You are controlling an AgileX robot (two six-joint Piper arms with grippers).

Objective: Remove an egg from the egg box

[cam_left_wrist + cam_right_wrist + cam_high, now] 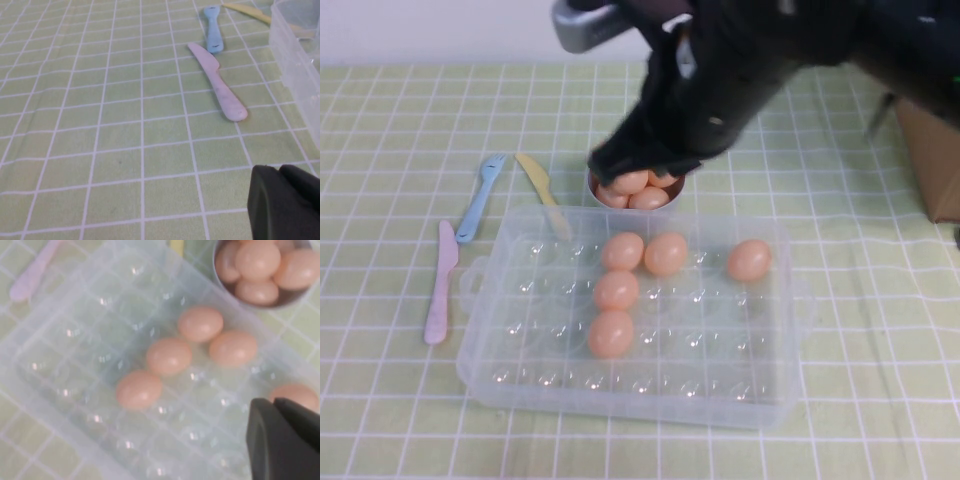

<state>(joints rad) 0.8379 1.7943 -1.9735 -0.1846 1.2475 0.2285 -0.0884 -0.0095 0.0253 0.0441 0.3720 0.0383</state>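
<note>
Egg box (520, 375): clear plastic tray at the near middle of the desk (380, 420), with rows of round cups.
Eggs in box: five peach-orange eggs; two side by side in the far row, two more in a column below the left one, one alone (749, 260) toward the right.
Lowest egg (611, 334): sits in a cup in the left-centre of the box.
Bowl (677, 191): small round metal one touching the box's far edge, holding several more eggs.
Right gripper (645, 160): hovers over the bowl; it is clenched.
Left gripper (285, 207): low over bare desk to the left of the box; closed.
Cutlery: pink knife (441, 284) and blue fork (480, 198) lie left of the box, yellow knife behind its far edge.
Cardboard box (932, 160): at the far right edge.
</note>
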